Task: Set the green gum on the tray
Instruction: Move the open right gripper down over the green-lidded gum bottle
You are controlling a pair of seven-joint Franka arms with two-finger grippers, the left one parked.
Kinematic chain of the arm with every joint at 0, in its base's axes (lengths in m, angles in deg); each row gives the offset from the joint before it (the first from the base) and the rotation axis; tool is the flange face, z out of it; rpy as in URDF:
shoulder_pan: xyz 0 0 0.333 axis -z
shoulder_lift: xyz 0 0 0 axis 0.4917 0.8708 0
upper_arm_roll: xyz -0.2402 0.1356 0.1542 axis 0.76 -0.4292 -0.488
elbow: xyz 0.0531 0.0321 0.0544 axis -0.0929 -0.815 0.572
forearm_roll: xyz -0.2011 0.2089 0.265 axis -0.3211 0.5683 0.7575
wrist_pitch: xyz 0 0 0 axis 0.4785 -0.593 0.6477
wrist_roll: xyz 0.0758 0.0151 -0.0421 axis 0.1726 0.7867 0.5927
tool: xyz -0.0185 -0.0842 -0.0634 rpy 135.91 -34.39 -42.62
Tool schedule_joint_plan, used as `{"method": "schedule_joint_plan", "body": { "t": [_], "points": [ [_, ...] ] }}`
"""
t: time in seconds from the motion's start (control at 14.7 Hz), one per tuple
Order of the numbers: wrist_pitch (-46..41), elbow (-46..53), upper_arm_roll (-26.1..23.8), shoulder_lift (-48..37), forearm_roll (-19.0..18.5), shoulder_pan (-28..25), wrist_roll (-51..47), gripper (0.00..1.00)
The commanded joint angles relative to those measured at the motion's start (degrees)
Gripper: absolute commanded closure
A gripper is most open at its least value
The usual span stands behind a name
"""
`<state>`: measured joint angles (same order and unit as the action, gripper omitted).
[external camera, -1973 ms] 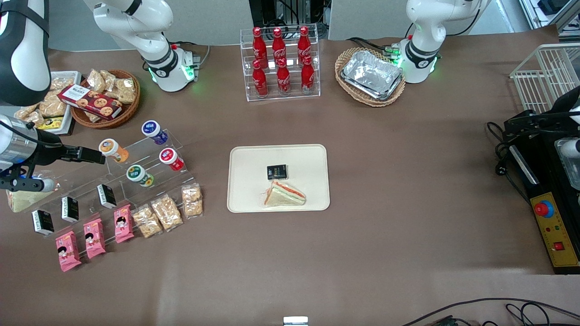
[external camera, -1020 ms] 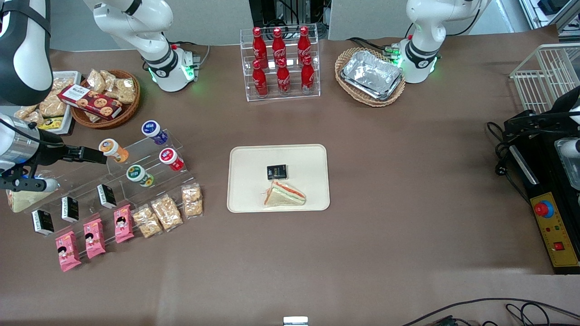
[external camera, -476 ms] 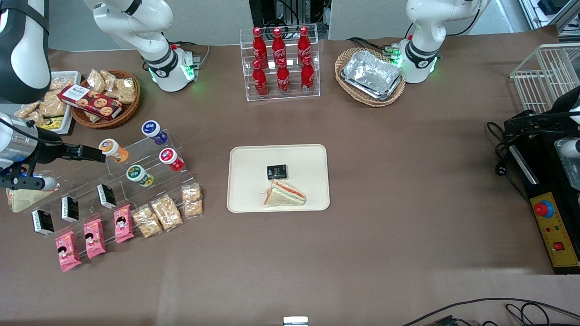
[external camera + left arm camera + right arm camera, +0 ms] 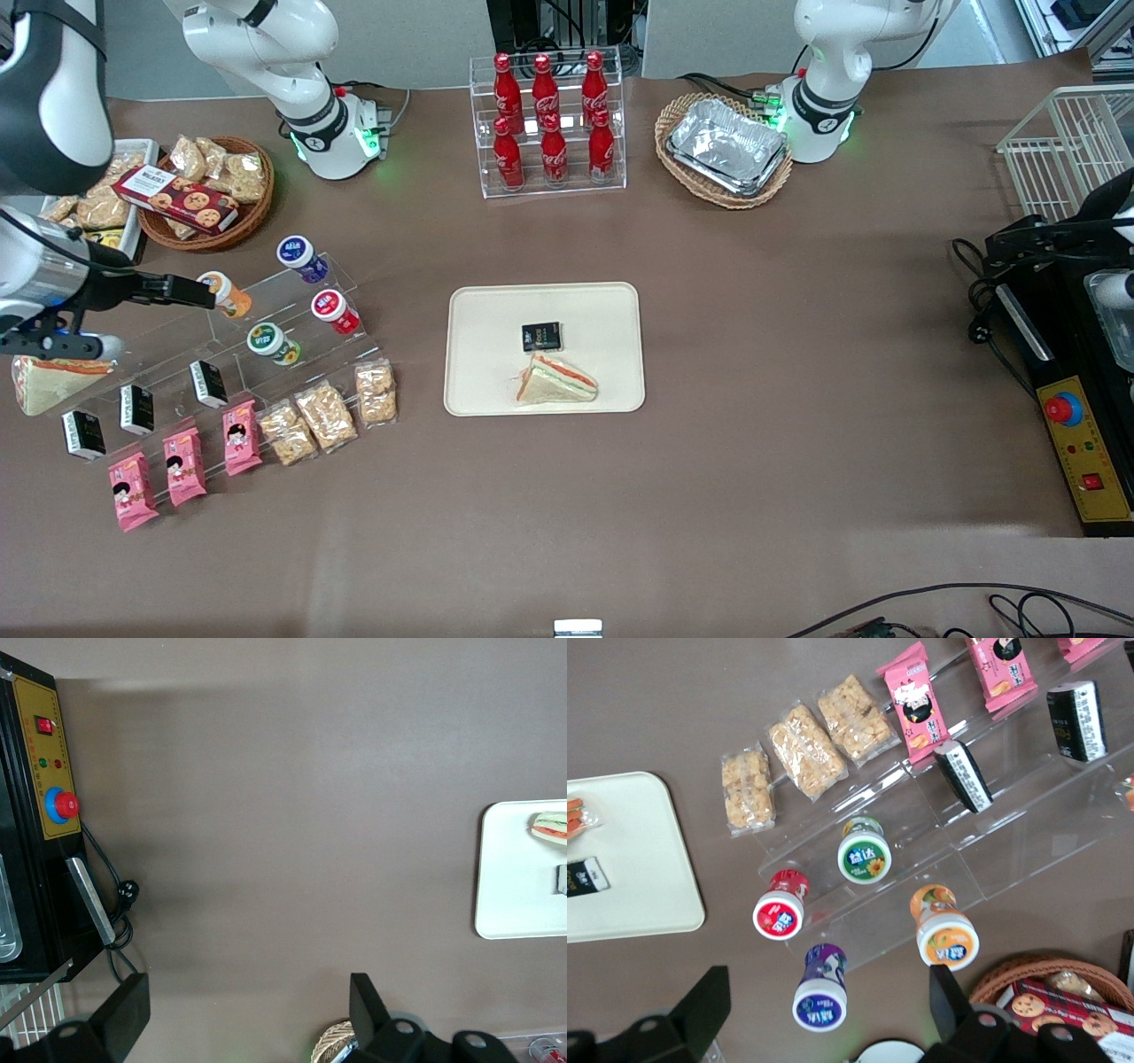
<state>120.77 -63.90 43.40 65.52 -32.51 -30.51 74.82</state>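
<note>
The green gum (image 4: pixel 266 340) is a small bottle with a white-rimmed green lid, lying on the lower step of a clear acrylic stand (image 4: pixel 292 292). It also shows in the right wrist view (image 4: pixel 864 857). The cream tray (image 4: pixel 483 310) lies at the table's middle, with its corner in the right wrist view (image 4: pixel 629 842). It holds a sandwich wedge (image 4: pixel 556 381) and a black packet (image 4: pixel 541 337). My gripper (image 4: pixel 202 294) is open and empty. It hovers above the stand's upper steps, by the orange-lidded bottle (image 4: pixel 223 294), apart from the green gum.
The stand also bears a red-lidded bottle (image 4: pixel 334 310), a purple-lidded bottle (image 4: pixel 299 255) and black packets. Pink and biscuit snack packs (image 4: pixel 323 415) lie nearer the front camera. A cookie basket (image 4: pixel 208 190), a cola rack (image 4: pixel 549 124) and a wicker basket of foil trays (image 4: pixel 726 146) stand farther away.
My gripper has drifted a little farther from the front camera, above the stand's upper steps. A sandwich wedge under my arm now shows more. The bottles and tray have not moved.
</note>
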Motion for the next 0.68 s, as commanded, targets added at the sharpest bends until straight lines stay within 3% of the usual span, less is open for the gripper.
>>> {"method": "schedule_joint_plan", "body": {
  "t": [0.0, 0.61],
  "points": [
    [6.58, -8.85, -0.08, -4.2, 0.22, -0.09, 0.64, 0.0],
    [11.51, -10.88, -0.17, -3.5, -0.22, -1.31, 0.38, 0.0]
  ]
}}
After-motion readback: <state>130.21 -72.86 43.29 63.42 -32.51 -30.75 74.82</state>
